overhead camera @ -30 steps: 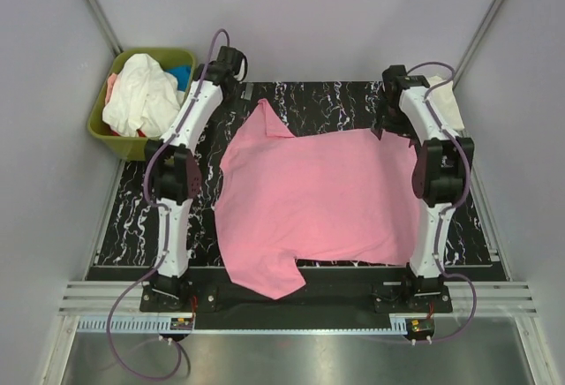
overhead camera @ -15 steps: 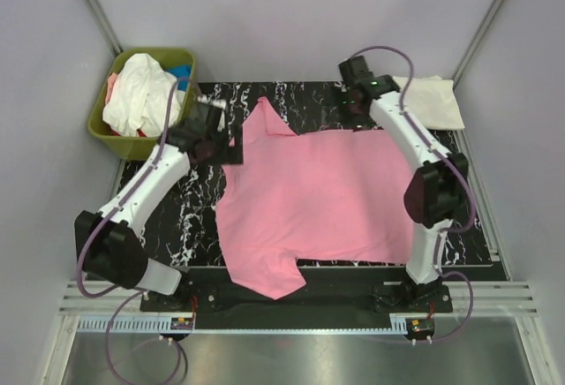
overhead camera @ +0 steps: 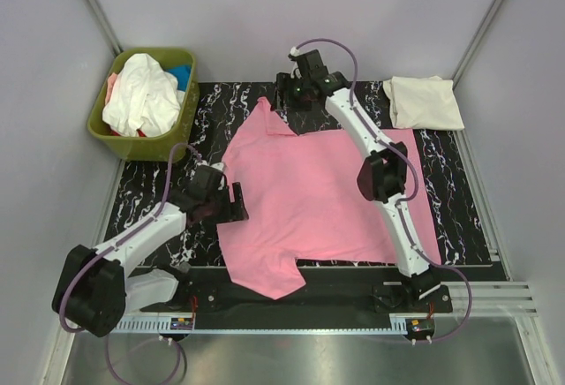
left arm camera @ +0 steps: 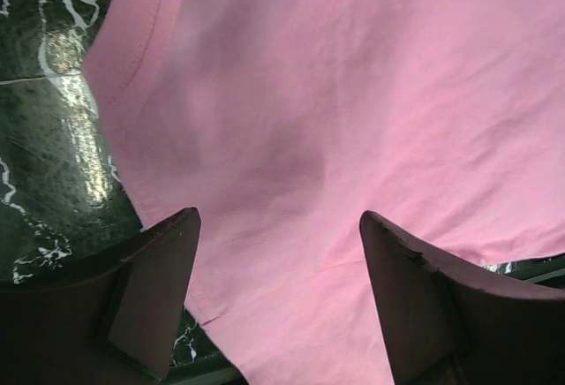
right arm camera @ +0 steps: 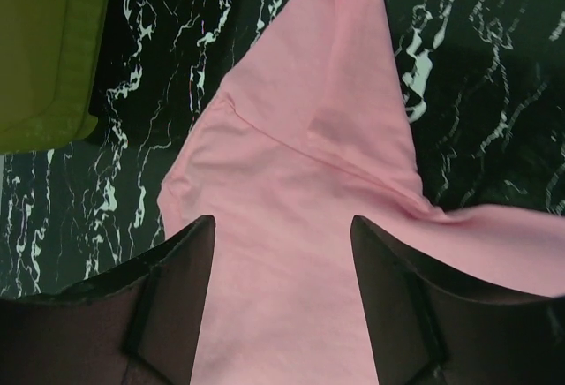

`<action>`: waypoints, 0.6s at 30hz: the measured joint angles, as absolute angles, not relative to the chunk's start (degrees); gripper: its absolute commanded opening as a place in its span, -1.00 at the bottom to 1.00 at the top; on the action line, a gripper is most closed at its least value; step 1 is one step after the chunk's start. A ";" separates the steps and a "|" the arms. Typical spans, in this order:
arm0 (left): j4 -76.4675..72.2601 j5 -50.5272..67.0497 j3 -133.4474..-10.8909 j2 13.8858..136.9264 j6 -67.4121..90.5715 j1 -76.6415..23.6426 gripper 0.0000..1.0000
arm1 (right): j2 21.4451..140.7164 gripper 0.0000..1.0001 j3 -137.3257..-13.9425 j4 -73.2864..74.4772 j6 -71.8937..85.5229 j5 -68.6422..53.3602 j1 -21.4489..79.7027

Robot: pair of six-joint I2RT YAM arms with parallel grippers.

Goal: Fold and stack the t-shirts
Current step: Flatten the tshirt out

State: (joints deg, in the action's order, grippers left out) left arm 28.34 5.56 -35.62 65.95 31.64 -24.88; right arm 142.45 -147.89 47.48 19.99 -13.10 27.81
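Observation:
A bright pink t-shirt (overhead camera: 318, 195) lies spread flat on the black marbled mat (overhead camera: 159, 191). My left gripper (overhead camera: 237, 201) is open, low over the shirt's left edge; in the left wrist view the pink cloth (left arm camera: 353, 111) fills the gap between its fingers (left arm camera: 159, 288). My right gripper (overhead camera: 284, 95) is open above the shirt's far left sleeve (overhead camera: 265, 120); that sleeve shows in the right wrist view (right arm camera: 327, 129). A folded cream t-shirt (overhead camera: 425, 102) lies at the far right corner. White, blue and other shirts (overhead camera: 146, 94) are heaped in the bin.
An olive-green plastic bin (overhead camera: 177, 142) stands off the mat's far left corner; its edge shows in the right wrist view (right arm camera: 44, 49). Grey walls close in the sides and back. The arm bases sit on the rail at the near edge.
The left arm has swung back and down to the shirt's left edge. The right arm has swept left across the far side to the far sleeve, uncovering the cream shirt.

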 measured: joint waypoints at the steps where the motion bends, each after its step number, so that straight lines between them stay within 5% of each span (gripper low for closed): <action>1: 27.29 5.76 -34.68 65.56 32.21 -24.99 0.51 | 144.24 0.40 -149.45 46.76 20.21 -13.28 28.08; 18: 8.97 7.92 -24.86 67.72 39.48 -25.47 0.29 | 156.73 0.40 -152.48 34.48 19.94 -10.13 32.75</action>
